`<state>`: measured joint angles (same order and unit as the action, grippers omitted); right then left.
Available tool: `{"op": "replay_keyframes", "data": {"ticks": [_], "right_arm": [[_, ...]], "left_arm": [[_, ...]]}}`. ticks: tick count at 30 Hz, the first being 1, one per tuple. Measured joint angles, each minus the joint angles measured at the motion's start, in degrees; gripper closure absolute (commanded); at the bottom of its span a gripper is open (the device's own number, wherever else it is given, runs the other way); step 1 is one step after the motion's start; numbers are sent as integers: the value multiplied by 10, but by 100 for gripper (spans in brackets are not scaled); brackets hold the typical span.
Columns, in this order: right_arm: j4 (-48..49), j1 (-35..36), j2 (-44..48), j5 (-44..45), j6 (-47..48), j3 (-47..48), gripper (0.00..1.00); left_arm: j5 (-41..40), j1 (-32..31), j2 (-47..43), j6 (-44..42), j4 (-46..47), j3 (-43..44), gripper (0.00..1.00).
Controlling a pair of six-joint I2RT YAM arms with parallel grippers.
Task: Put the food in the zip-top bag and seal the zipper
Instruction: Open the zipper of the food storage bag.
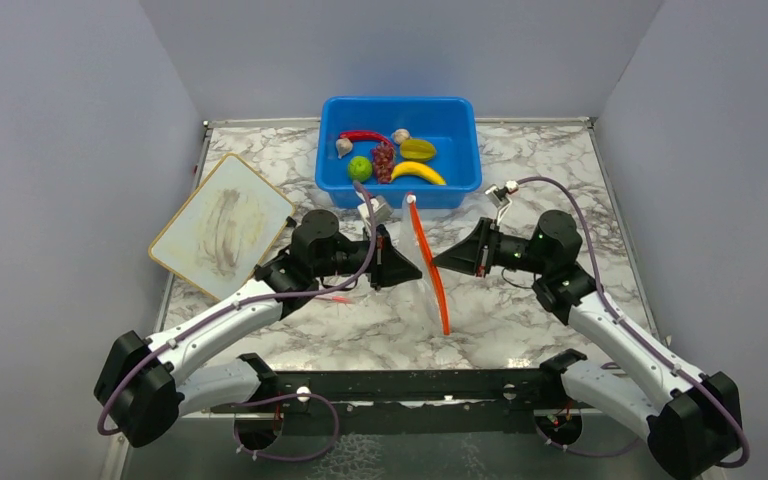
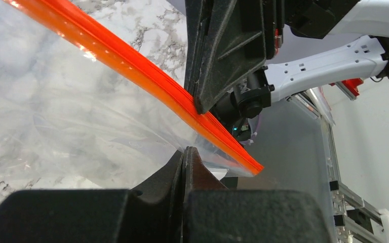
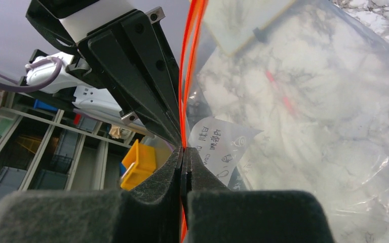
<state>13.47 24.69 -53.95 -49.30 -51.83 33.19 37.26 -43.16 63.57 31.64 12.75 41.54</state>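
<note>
Opening step. Bag (image 1: 424, 300) hangs upright, centre of top view, zipper (image 1: 439, 300) looks shut. L gripper (image 2: 185, 154) clenched on film, R gripper (image 3: 182, 157) on strip. Food (image 1: 384, 162) in tub (image 1: 400, 101), upper centre. Next: prob. pull mouth apart.

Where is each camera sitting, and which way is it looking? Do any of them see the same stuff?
Top camera: up high behind the arms, looking down at the table, the blue tub and the bag; both arms show.
Left wrist camera: on the left arm, looking past its shut left gripper toward the right gripper.
Right wrist camera: on the right arm, looking past its shut right gripper toward the left gripper.
Shared: both wrist views see the orange zipper.
</note>
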Motion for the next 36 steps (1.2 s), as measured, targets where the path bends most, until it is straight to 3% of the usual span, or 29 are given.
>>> {"op": "replay_keyframes", "data": {"ticks": [15,33,36], "right_arm": [[-41,0,19,-2,37,8,99],[-217,0,42,127,145,53,99],[-222,0,41,127,140,54,89]], "left_arm": [[30,0,-60,-12,-2,-16,100],[30,0,-64,-14,-5,-18,100],[30,0,-56,-14,-3,-18,100]]}}
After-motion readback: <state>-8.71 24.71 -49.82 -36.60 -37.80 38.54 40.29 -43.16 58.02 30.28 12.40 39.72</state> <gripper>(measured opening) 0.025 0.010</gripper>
